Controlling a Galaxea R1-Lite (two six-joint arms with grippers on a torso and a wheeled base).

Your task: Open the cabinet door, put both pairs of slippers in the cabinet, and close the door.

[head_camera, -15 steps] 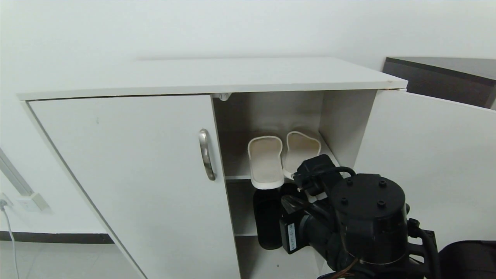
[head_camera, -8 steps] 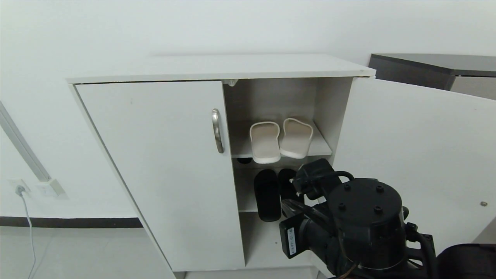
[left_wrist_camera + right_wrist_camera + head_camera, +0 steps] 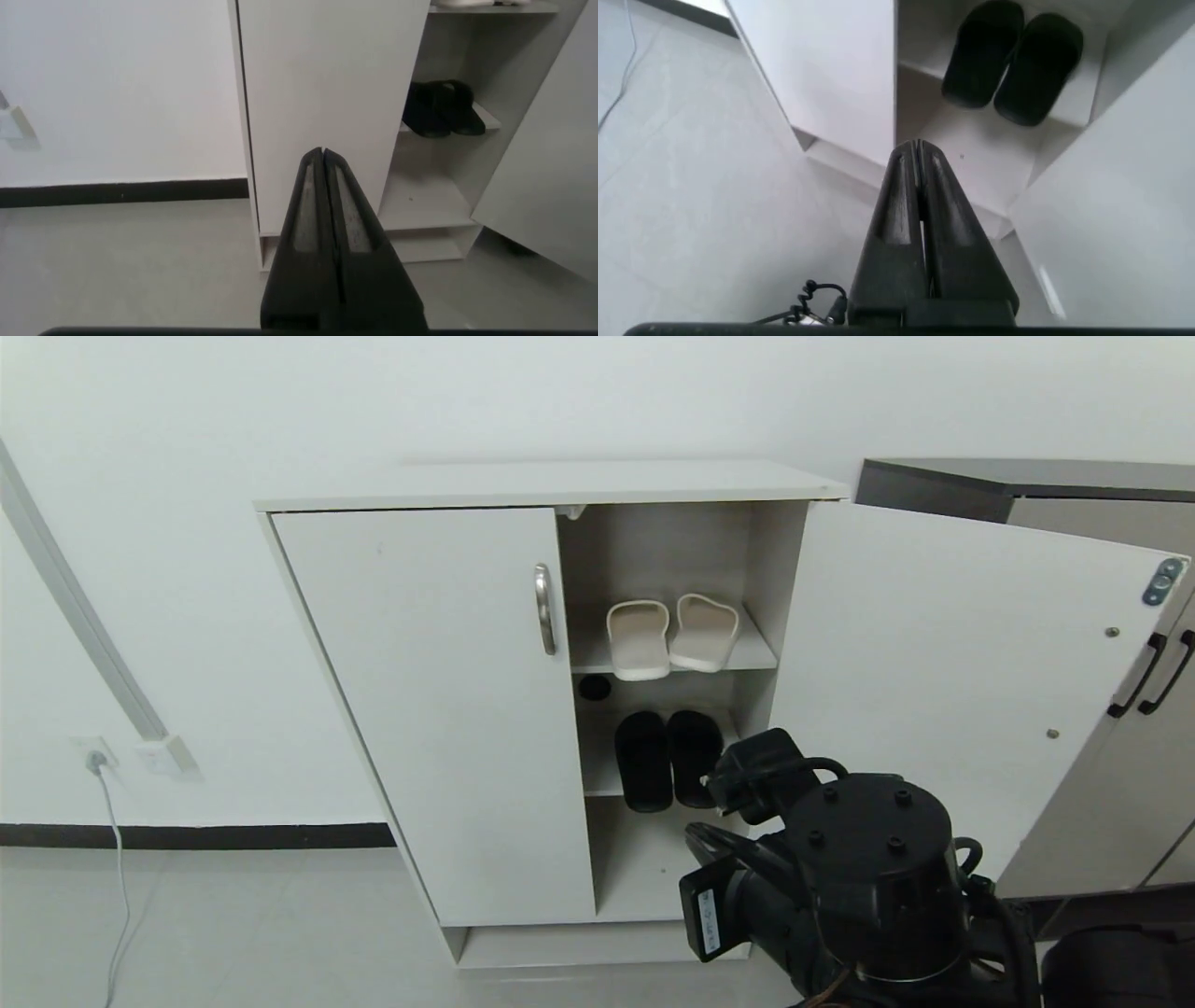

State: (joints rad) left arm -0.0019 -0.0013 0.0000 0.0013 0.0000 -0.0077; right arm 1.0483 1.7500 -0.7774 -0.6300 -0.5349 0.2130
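Observation:
The white cabinet (image 3: 541,485) stands against the wall with its right door (image 3: 943,663) swung wide open and its left door (image 3: 429,709) closed. A pair of white slippers (image 3: 670,633) rests on the upper shelf. A pair of black slippers (image 3: 667,758) (image 3: 1013,61) (image 3: 442,105) lies on the middle shelf. My right gripper (image 3: 920,159) is shut and empty, hovering in front of the open compartment, above the floor. My left gripper (image 3: 323,168) is shut and empty too, low before the closed left door.
A dark-topped grey cabinet (image 3: 1102,616) with black handles stands right behind the open door. A wall socket (image 3: 93,758) with a cable and a slanted conduit (image 3: 75,607) are on the wall at left. Bare grey floor (image 3: 233,933) lies in front.
The head view has pulled back from the cabinet, so the cabinet looks smaller and both shelves show. The slippers and doors have stayed put.

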